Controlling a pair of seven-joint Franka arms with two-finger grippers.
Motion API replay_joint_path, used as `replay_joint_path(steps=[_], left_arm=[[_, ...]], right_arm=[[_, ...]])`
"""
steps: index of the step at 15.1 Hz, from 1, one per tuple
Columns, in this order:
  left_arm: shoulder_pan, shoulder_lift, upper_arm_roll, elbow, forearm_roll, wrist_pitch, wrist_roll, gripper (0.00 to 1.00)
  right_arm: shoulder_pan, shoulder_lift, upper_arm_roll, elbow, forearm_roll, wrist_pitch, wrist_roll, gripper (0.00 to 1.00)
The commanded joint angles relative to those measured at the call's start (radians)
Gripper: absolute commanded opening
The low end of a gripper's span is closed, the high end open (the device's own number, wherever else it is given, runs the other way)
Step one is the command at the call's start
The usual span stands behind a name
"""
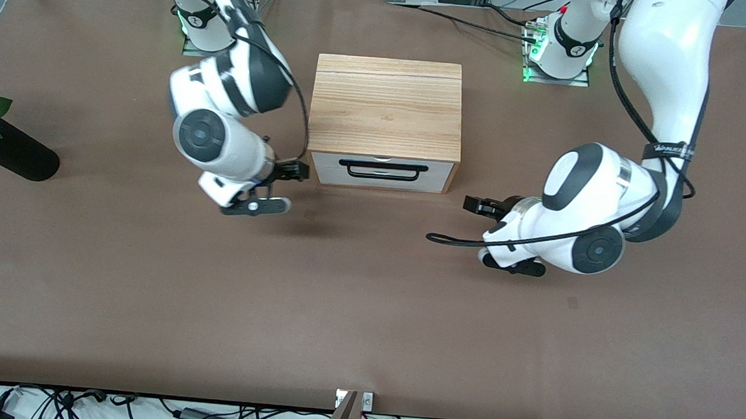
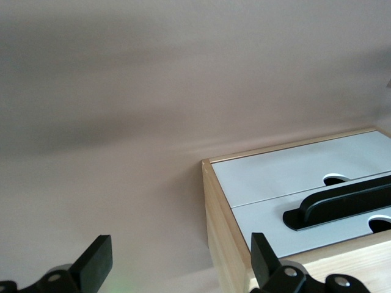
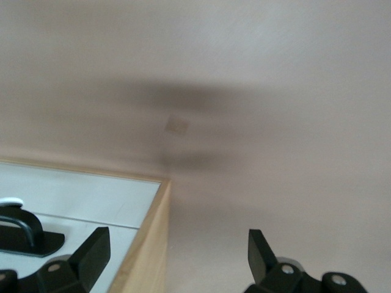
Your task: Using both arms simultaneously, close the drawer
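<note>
The light-wood cabinet (image 1: 386, 106) stands mid-table. Its drawer (image 1: 382, 171), with white front and black bar handle (image 1: 383, 170), sits flush with the cabinet's frame. My right gripper (image 1: 299, 172) is open, high above the table beside the cabinet's front corner toward the right arm's end. My left gripper (image 1: 479, 206) is open, high above the table by the other front corner, a little apart from it. In the left wrist view the gripper (image 2: 180, 259) straddles the cabinet's corner edge (image 2: 223, 232), with the drawer front (image 2: 275, 220) and handle (image 2: 342, 207) in sight. In the right wrist view the gripper (image 3: 177, 250) straddles the wooden edge (image 3: 146, 244).
A black vase with a red rose (image 1: 8, 145) lies at the right arm's end of the table. A black cable (image 1: 455, 240) loops from the left arm's wrist over the brown table (image 1: 341, 311).
</note>
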Motion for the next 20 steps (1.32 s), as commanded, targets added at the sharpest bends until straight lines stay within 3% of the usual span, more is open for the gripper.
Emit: replay_joint_path(steps=[1,3,7,9,13,17,20], left_arm=[[0.007,-0.058,0.01,-0.008,0.025,-0.016,0.005,1.0],[0.027,-0.077,0.009,-0.008,0.051,-0.016,0.003,1.0],[0.039,-0.124,0.01,-0.009,0.071,-0.039,-0.008,1.0],[0.039,-0.152,0.013,-0.009,0.097,-0.079,-0.038,1.0],[0.038,-0.224,0.016,-0.017,0.18,-0.082,-0.222,1.0],[0.056,-0.305,0.018,-0.023,0.195,-0.091,-0.207,1.0],[0.082,-0.362,0.012,-0.024,0.196,-0.108,-0.207,1.0]], right_arm=[[-0.002,-0.055,-0.095,0.033,-0.013,-0.143,0.004,1.0],[-0.007,-0.056,-0.156,0.104,-0.026,-0.274,-0.004,1.0],[-0.001,-0.06,-0.196,0.187,-0.241,-0.323,-0.018,1.0],[-0.006,-0.091,-0.204,0.204,-0.254,-0.403,-0.047,1.0],[-0.002,-0.155,-0.279,0.204,-0.24,-0.4,-0.057,1.0],[-0.094,-0.184,-0.239,0.191,-0.215,-0.394,-0.07,1.0],[-0.273,-0.203,-0.074,0.158,-0.197,-0.382,-0.096,1.0]])
